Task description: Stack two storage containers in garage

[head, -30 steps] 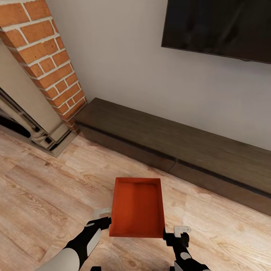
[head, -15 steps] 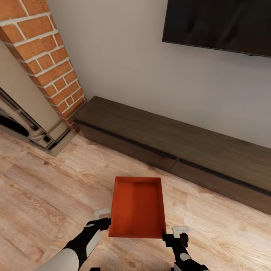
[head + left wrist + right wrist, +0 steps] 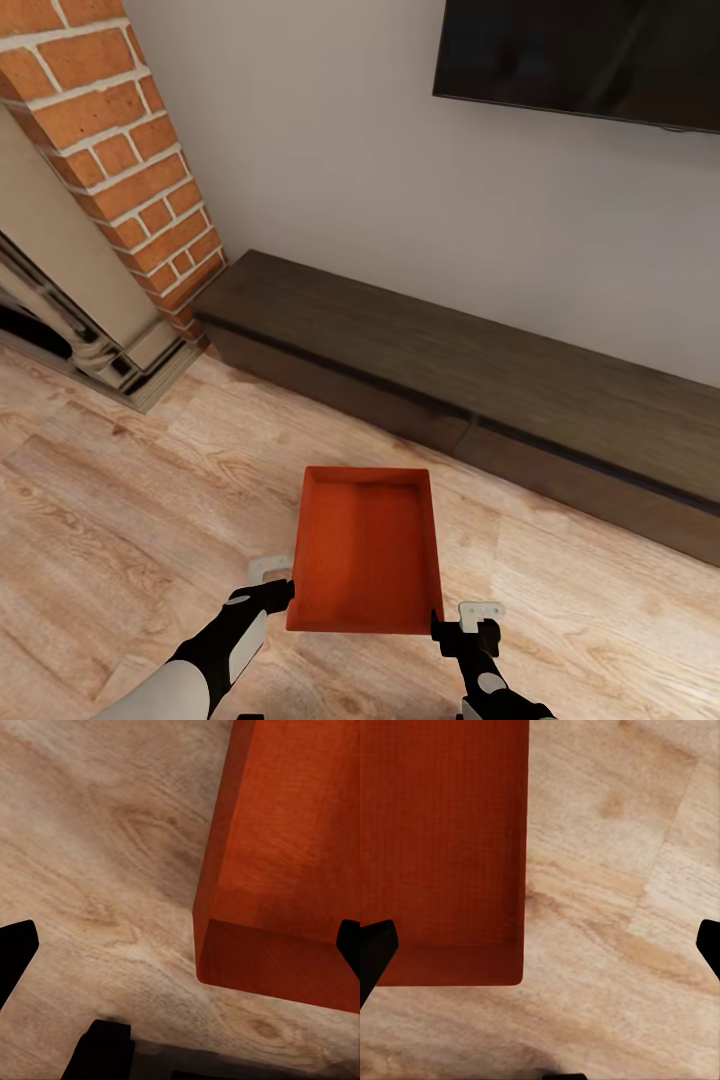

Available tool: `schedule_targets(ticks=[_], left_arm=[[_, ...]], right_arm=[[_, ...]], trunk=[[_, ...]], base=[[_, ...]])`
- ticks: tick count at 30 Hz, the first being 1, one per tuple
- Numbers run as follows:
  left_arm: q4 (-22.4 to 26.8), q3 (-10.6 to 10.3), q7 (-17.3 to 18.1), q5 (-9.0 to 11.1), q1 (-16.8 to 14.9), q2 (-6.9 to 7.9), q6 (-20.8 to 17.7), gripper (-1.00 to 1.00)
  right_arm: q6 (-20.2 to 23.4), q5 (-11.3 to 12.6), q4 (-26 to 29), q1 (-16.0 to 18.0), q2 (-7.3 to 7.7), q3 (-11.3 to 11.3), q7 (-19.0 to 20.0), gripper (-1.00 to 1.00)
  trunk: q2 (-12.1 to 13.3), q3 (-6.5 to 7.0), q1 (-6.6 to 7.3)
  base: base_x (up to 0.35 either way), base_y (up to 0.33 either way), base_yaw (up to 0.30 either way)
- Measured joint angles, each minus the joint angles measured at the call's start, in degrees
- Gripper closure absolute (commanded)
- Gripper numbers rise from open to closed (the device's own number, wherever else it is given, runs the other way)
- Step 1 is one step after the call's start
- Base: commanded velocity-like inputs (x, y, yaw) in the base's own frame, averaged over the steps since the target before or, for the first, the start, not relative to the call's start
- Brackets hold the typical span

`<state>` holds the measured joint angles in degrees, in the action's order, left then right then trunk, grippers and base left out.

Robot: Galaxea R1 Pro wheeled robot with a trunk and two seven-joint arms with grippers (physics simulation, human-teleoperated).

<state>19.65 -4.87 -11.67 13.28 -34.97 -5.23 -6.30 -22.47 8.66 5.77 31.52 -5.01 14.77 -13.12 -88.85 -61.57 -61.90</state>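
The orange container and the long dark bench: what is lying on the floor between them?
Nothing: in the head view only bare light wood floor separates the orange container from the bench.

We see the storage container (image 3: 366, 548) between our two sets of jaws, the left gripper (image 3: 272, 590) at its near left corner and the right gripper (image 3: 462, 630) at its near right corner. Beyond it runs the bench (image 3: 470, 395) along the wall, the fireplace (image 3: 110, 190) at its left end.

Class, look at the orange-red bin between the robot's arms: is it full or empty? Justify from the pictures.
Empty. In the head view the storage container is open-topped and its bare orange-red bottom shows from wall to wall, nothing lying inside.
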Motion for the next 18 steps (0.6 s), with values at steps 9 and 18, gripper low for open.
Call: schedule_targets(ticks=[9,18], left_arm=[[-0.04,0.0,-0.01,0.06,-0.01,0.09,0.0,-1.0],[0.0,0.0,-0.01,0.01,0.01,0.09,0.0,-1.0]], right_arm=[[-0.01,-0.01,-0.01,0.0,-0.07,-0.06,1.56,-1.0],[-0.26,-0.01,-0.01,0.0,-0.07,-0.17,1.96,-1.0]], trunk=[[-3.61,-1.62,-1.98],[-7.22,-3.23,-3.95]], base=[[0.0,0.0,0.0],[0.0,0.0,0.0]])
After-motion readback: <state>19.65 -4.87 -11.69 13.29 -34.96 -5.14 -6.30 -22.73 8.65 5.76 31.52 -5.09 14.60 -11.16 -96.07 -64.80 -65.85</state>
